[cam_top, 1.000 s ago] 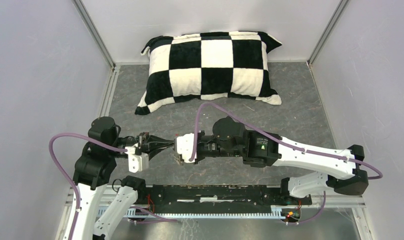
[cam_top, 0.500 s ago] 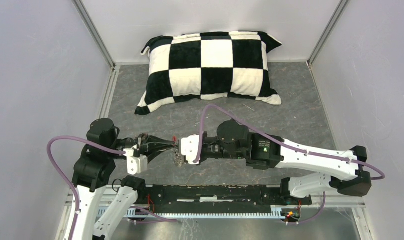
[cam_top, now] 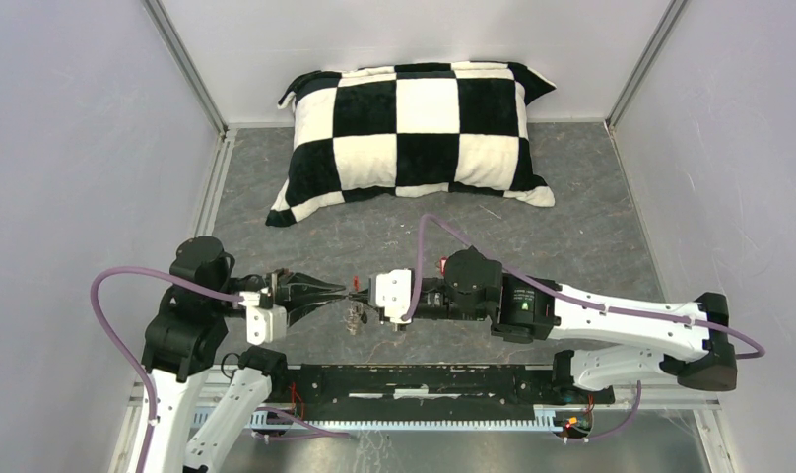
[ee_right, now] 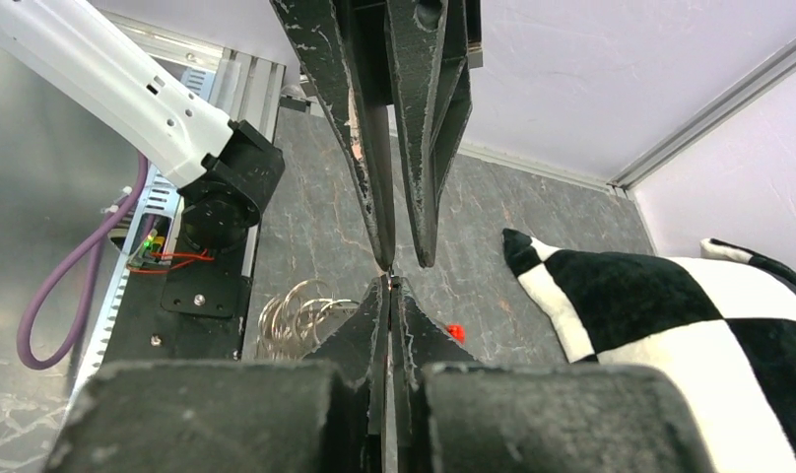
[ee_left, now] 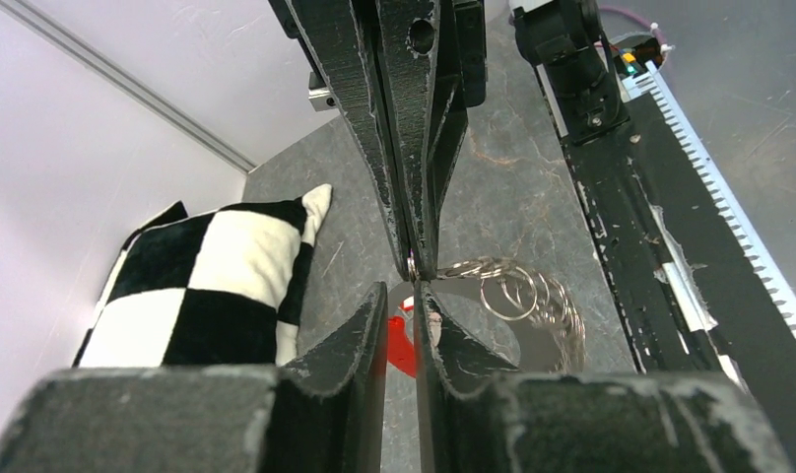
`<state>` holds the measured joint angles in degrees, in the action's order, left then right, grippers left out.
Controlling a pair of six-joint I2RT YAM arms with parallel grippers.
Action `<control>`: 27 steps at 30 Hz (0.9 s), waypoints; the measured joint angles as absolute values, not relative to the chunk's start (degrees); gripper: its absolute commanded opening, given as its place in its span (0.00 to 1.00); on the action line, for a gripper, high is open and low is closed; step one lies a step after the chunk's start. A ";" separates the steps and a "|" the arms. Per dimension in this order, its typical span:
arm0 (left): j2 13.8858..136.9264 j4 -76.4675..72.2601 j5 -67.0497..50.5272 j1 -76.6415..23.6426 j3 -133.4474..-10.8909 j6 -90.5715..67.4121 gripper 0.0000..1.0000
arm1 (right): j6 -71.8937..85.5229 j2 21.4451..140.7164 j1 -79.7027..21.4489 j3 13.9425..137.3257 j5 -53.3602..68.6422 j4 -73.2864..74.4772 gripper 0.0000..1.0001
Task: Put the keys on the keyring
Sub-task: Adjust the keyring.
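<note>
Because threading needs the wire steadied, I've got both arms nose to nose: the right gripper [ee_right: 390,286] pinched tight on the keyring [ee_left: 517,296], its coils dangling just beside the tips. The left gripper [ee_left: 401,292] stands barely parted; whether it grips anything, I cannot tell.

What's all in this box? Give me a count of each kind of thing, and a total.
Robot arms: 2, ending in the left gripper and the right gripper
Checkered pillow: 1
Keyring of silvery loops: 1
Small red pieces, too small to identify: 2
Total: 6
</note>
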<state>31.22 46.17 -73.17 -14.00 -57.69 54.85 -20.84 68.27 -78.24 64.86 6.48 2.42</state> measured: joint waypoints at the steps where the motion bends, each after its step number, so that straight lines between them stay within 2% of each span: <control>1: 31.14 46.17 -73.21 -14.00 -57.56 54.41 0.22 | -20.56 68.07 -78.22 64.36 6.59 1.78 0.00; 13: 31.05 46.17 -75.59 -14.00 -56.90 48.16 0.36 | -16.01 65.76 -77.89 56.93 8.01 -10.31 0.00; 18: 31.05 46.17 -75.83 -14.00 -56.58 47.37 0.36 | -14.55 65.47 -77.89 55.75 8.67 -13.74 0.00; 23: 31.11 46.17 -75.59 -14.00 -56.40 47.40 0.29 | -13.23 65.47 -77.89 54.68 9.52 -16.67 0.00; 27: 31.55 45.69 -75.64 -14.00 -56.40 47.13 0.28 | -12.40 65.47 -77.89 54.46 10.39 -17.43 0.00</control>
